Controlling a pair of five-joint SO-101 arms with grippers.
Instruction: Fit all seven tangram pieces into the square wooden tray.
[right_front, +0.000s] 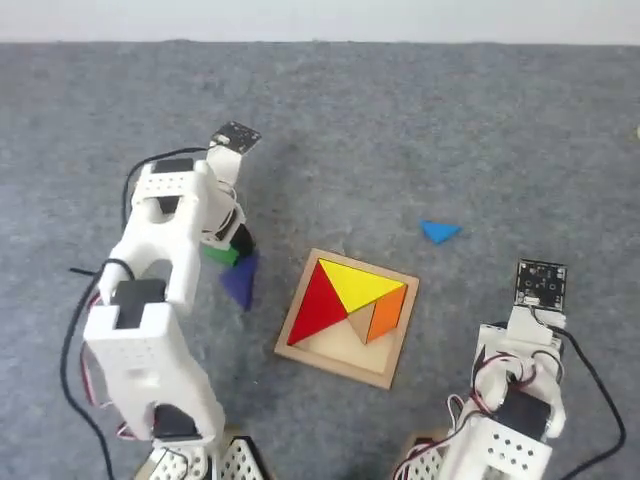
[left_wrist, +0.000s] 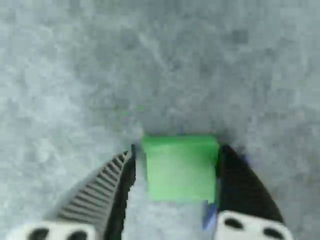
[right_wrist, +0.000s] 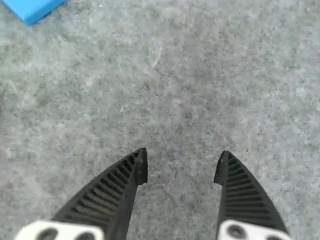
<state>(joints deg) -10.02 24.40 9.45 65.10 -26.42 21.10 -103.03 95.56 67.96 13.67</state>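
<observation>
No legible text, numbers or signs; small wrist board (right_front: 236, 137) possibly printed, unreadable.

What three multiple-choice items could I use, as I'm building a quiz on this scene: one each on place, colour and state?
1. Where is the blue triangle relative to the tray? A inside it; B on the mat outside it; C on its rim.
2. What colour does the left gripper hold? A red; B green; C yellow.
3. The right gripper is: A open, empty; B shut on a piece; C shut, empty.
Key: 1B, it lies on bare mat; 2B, a green piece sits between its fingers; 3A, its fingers stand apart.
</observation>
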